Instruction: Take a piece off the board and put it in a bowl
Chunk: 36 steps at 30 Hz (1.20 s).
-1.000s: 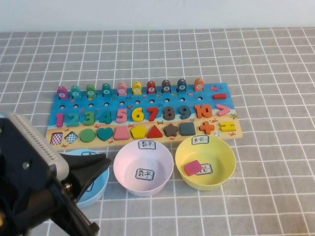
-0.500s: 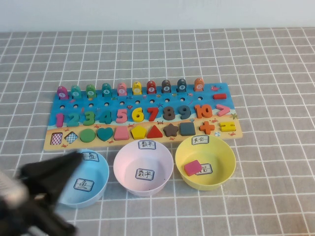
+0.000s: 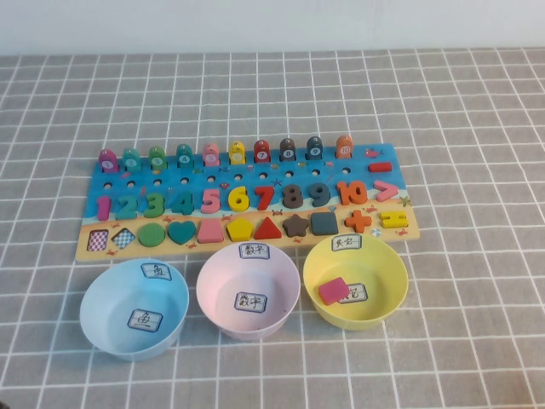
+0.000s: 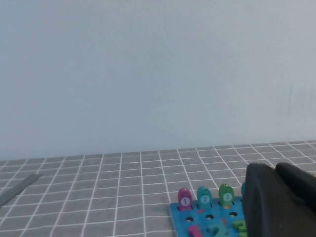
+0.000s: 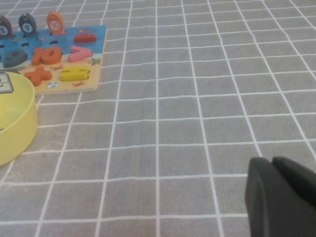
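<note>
The magenta piece (image 3: 333, 290) lies flat inside the yellow bowl (image 3: 355, 280), beside a white label. The wooden board (image 3: 243, 203) sits behind the three bowls, with numbers, shape pieces and pegs on it. Neither arm shows in the high view. My left gripper (image 4: 274, 170) is shut with nothing in it, raised off the board's left end (image 4: 197, 219), where the first pegs show. My right gripper (image 5: 273, 164) is shut and empty, low over bare cloth to the right of the yellow bowl (image 5: 15, 123) and the board's right end (image 5: 54, 54).
A pink bowl (image 3: 248, 291) stands in the middle and a light blue bowl (image 3: 134, 308) on the left, both in front of the board. Grey chequered cloth (image 3: 460, 102) covers the table. A pale wall (image 4: 148, 69) rises behind.
The left arm, which covered the lower left of the high view over the blue bowl, has drawn back out of that view. The piece stays in the yellow bowl.
</note>
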Available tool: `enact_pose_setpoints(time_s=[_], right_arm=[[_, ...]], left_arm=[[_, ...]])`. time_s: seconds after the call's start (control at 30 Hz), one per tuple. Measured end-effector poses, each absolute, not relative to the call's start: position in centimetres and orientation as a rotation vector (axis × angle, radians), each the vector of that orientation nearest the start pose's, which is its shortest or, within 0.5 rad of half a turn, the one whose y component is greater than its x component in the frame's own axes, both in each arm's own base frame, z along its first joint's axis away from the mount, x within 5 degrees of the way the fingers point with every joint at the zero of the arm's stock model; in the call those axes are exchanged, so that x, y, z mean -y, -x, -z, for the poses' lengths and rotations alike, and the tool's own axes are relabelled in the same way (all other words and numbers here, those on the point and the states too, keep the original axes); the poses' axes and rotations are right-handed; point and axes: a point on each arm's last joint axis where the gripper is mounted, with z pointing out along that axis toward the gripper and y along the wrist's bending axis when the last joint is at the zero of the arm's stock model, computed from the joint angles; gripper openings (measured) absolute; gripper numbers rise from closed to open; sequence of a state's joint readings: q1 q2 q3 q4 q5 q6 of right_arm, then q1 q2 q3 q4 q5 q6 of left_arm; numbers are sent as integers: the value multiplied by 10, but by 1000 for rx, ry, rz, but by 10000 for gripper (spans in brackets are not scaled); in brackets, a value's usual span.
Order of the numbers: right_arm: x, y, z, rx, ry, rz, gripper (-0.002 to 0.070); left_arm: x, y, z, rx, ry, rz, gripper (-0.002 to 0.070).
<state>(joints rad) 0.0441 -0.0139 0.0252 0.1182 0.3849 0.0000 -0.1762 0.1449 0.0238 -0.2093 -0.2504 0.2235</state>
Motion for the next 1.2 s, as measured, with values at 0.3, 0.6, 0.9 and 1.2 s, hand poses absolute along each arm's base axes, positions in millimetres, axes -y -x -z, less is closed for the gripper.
enact_pose_setpoints(time_s=[0.3, 0.6, 0.9, 1.2], right_arm=[[-6, -52, -171, -1880, -31, -147, -17], [-6, -52, -171, -1880, -31, -147, -17], [-6, -52, -171, -1880, -31, -147, -17], [-6, -52, -171, -1880, -31, -147, -17]], left_arm=[[8, -56, -206, -1486, -180, 33, -3], [8, -54, -179, -1773, -230, 31, -3], [8, -52, -172, -1851, -236, 32, -3], [8, -52, -172, -1851, -238, 30, -3]])
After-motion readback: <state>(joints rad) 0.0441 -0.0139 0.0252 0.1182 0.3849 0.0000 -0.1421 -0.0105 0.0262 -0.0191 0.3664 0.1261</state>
